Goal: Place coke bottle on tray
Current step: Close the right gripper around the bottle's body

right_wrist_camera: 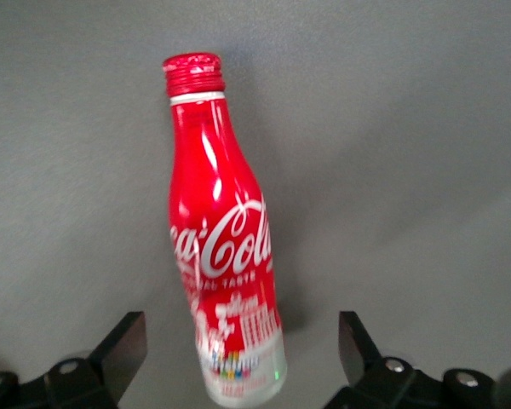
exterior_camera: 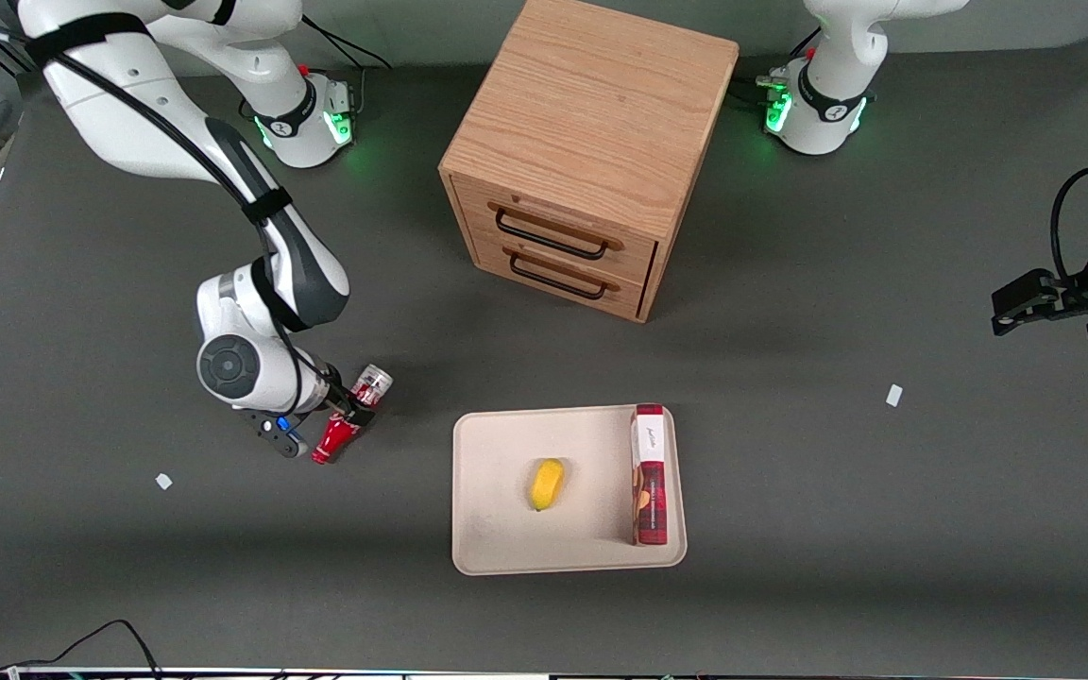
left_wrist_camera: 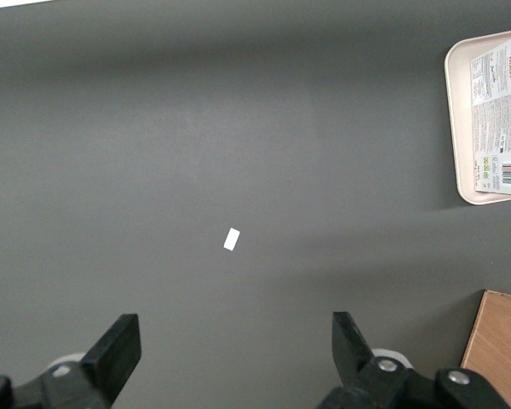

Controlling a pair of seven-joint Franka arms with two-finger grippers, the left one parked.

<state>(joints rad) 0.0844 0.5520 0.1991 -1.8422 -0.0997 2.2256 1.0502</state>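
The coke bottle (exterior_camera: pixel 351 421) is slim and red with white script. It lies on the dark table beside the tray (exterior_camera: pixel 497 444), toward the working arm's end. Its silvery wide end points away from the front camera and its red cap toward it. My right gripper (exterior_camera: pixel 348 417) is down over the bottle's wide half. In the right wrist view the coke bottle (right_wrist_camera: pixel 221 256) sits between the two black fingers (right_wrist_camera: pixel 126 348) with a gap on each side, so my gripper (right_wrist_camera: pixel 243 349) is open and holds nothing. The cream tray (left_wrist_camera: pixel 460 128) lies flat with a low rim.
On the tray lie a yellow banana-like fruit (exterior_camera: pixel 547 484) and a tall red snack box (exterior_camera: pixel 650 477). A wooden two-drawer cabinet (exterior_camera: pixel 582 151) stands farther from the front camera than the tray. Small white scraps (exterior_camera: pixel 163 481) (exterior_camera: pixel 894 396) lie on the table.
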